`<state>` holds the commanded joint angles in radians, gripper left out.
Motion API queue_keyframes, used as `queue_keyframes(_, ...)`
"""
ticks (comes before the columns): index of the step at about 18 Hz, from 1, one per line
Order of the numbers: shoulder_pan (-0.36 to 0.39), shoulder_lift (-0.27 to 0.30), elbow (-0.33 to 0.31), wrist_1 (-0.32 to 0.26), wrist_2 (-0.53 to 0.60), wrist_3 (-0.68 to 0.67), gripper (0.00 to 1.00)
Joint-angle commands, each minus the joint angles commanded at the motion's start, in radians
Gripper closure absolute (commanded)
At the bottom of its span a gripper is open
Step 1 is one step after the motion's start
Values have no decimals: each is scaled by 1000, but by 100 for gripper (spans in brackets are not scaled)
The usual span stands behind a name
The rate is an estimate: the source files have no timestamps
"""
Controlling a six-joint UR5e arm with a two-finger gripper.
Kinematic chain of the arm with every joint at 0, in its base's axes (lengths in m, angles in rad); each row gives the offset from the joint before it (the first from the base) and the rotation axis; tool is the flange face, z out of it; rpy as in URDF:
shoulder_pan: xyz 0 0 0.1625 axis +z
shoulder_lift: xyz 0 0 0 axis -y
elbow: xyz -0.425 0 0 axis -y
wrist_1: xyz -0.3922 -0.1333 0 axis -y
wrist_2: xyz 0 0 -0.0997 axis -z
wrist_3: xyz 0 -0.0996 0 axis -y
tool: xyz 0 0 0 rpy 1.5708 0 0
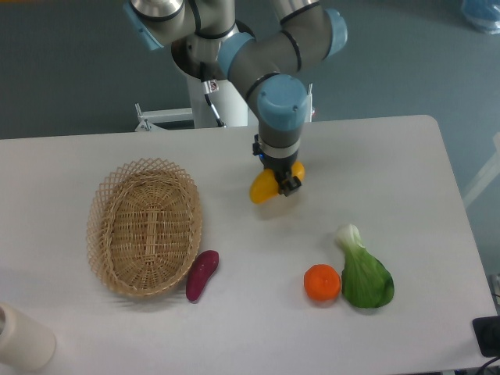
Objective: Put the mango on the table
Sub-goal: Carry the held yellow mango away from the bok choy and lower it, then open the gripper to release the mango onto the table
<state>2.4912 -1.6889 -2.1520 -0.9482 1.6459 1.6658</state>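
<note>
The mango (263, 188) is yellow with an orange blush and sits in my gripper (281, 181), tilted with its lower end to the left. The gripper is shut on it over the middle of the white table (406, 172), right of the basket. The mango seems to hang just above the tabletop; I cannot tell whether it touches. The fingers hide the middle of the mango.
An oval wicker basket (145, 226) stands at the left with a purple sweet potato (201, 275) at its lower right edge. A round orange (322, 283) and a green bok choy (364, 273) lie at the front right. A white cylinder (19, 337) is at the front left corner.
</note>
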Motion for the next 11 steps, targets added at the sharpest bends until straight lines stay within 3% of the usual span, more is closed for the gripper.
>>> queue_keyframes(1,0,0,-12,18,12,2,49)
queue_keyframes(3,-17,-5,-19,29,35,2,29)
queue_keyframes(4,-23,-5,-16,29,37,0,0)
queue_keyframes(8,-23,-3,-11,29,35,0,0)
queue_keyframes(11,-18,-6,27,29,32,2,0)
